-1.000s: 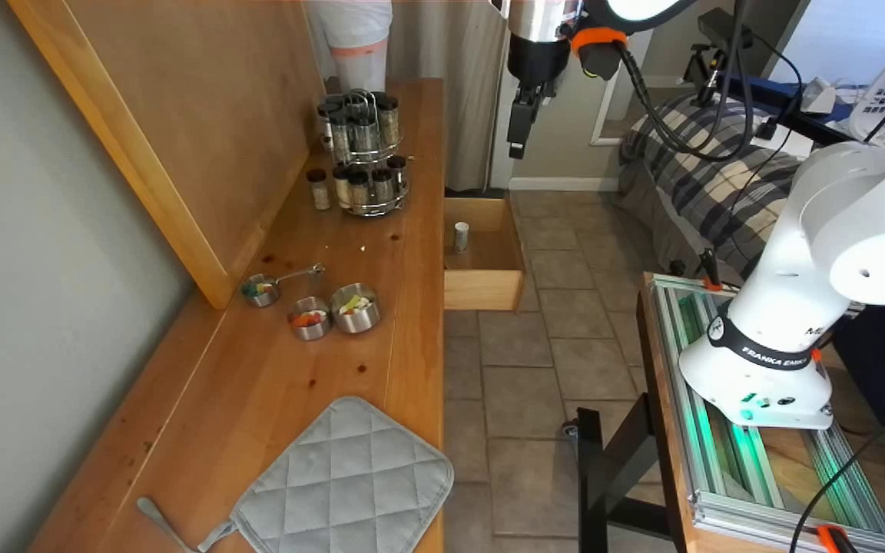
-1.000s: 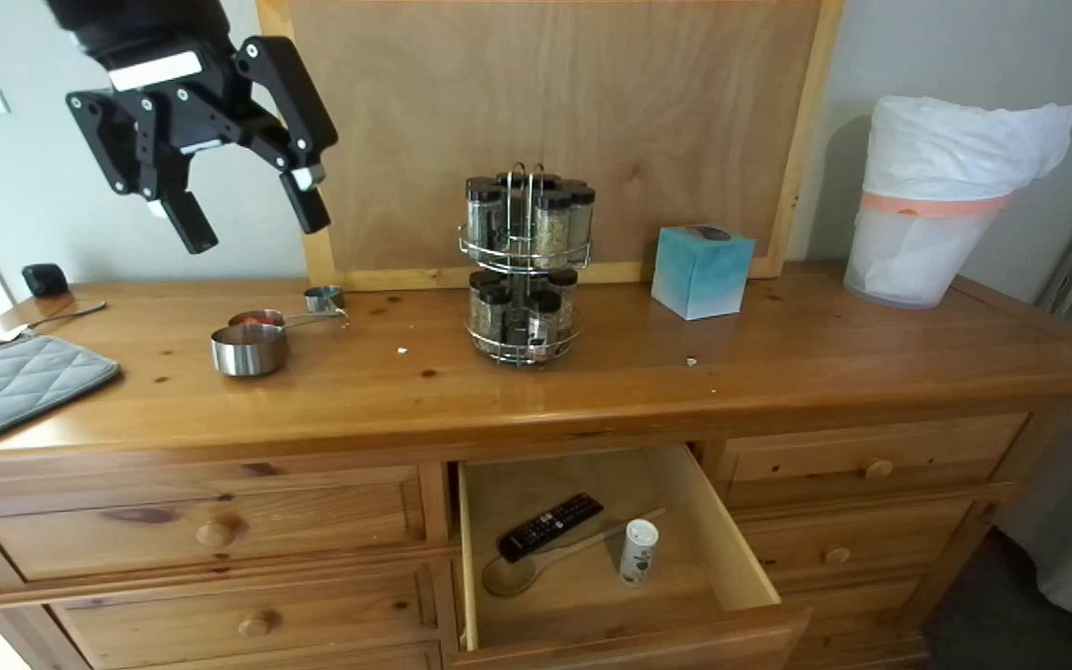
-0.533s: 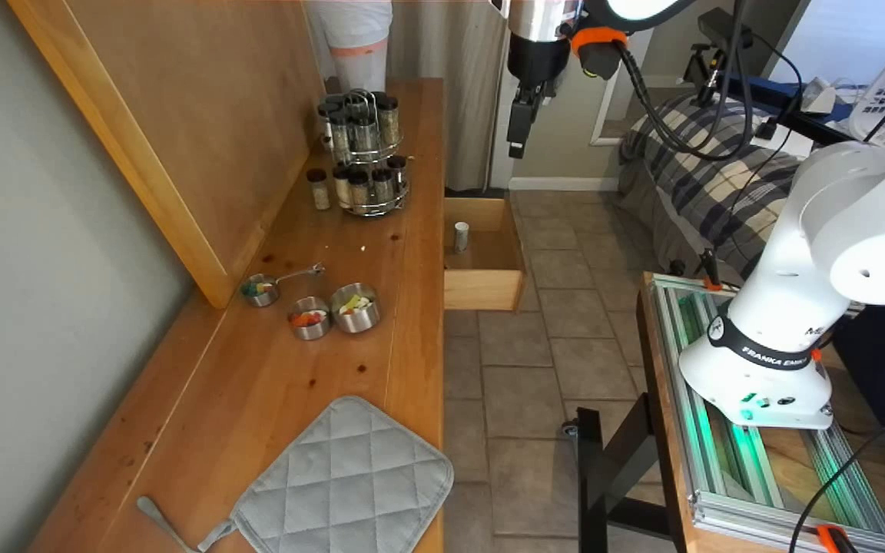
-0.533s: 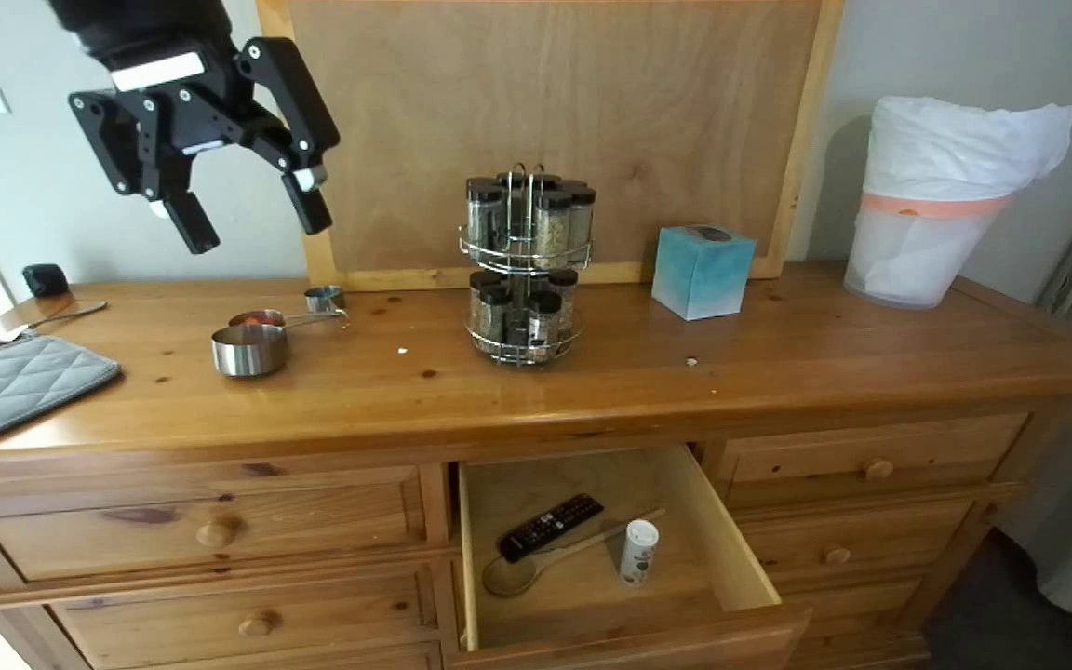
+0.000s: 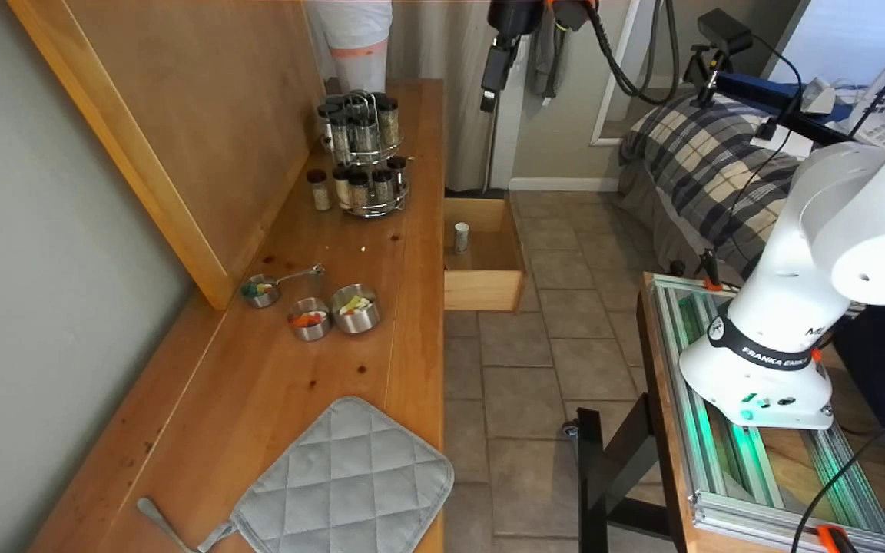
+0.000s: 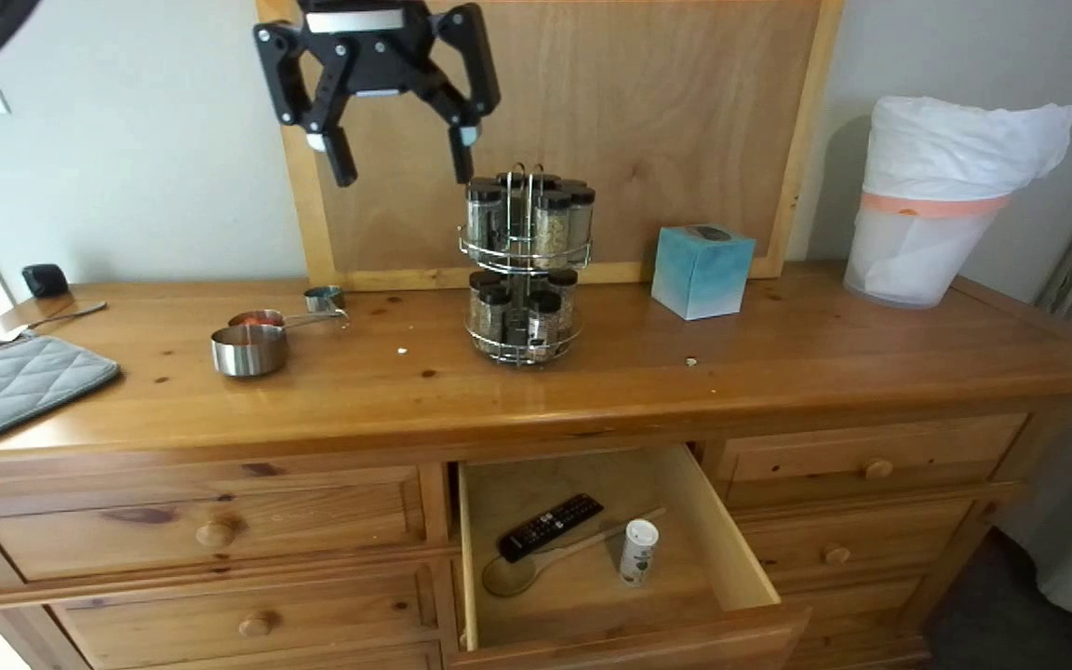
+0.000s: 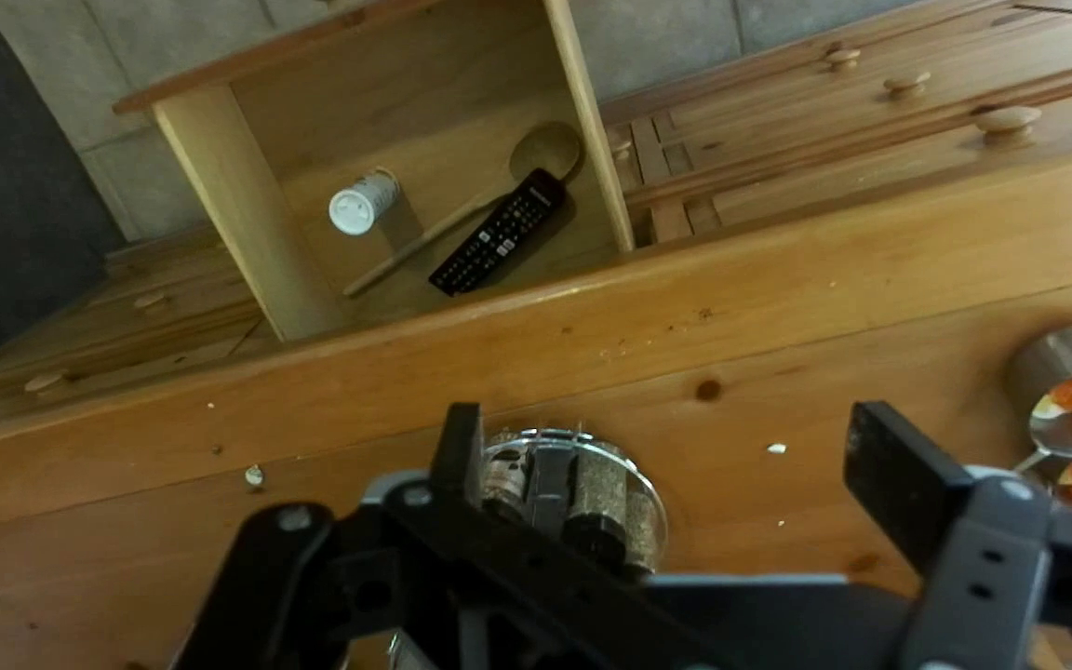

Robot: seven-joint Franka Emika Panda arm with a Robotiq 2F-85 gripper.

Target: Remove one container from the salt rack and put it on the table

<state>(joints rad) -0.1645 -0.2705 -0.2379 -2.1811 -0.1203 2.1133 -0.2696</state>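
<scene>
The salt rack [image 5: 376,206] is a round two-tier wire carousel on the wooden table [image 6: 387,409]. In an exterior view its upper ring holds capped glass jars such as this container [image 6: 552,228], and a lower jar [image 6: 543,321] shows below. One jar [image 5: 319,192] stands on the table beside the rack, apart from it. My gripper [image 6: 403,177] is open and empty, above the table; its tips are level with the rack's top in that view. It also shows high up in an exterior view [image 5: 491,96]. In the wrist view the gripper [image 7: 666,419] partly hides the rack [image 7: 573,435].
An open drawer [image 6: 731,549] below the counter holds a remote [image 6: 550,527], a wooden spoon and a white shaker [image 6: 638,554]. Metal measuring cups [image 6: 249,351] and a grey mat [image 5: 350,476] lie along the counter. A tissue box [image 6: 703,272] and white bin [image 6: 927,247] stand on it too.
My gripper has moved toward the rack from the measuring-cup side and has turned more upright. It stays open. The rack, jars and other objects have not moved.
</scene>
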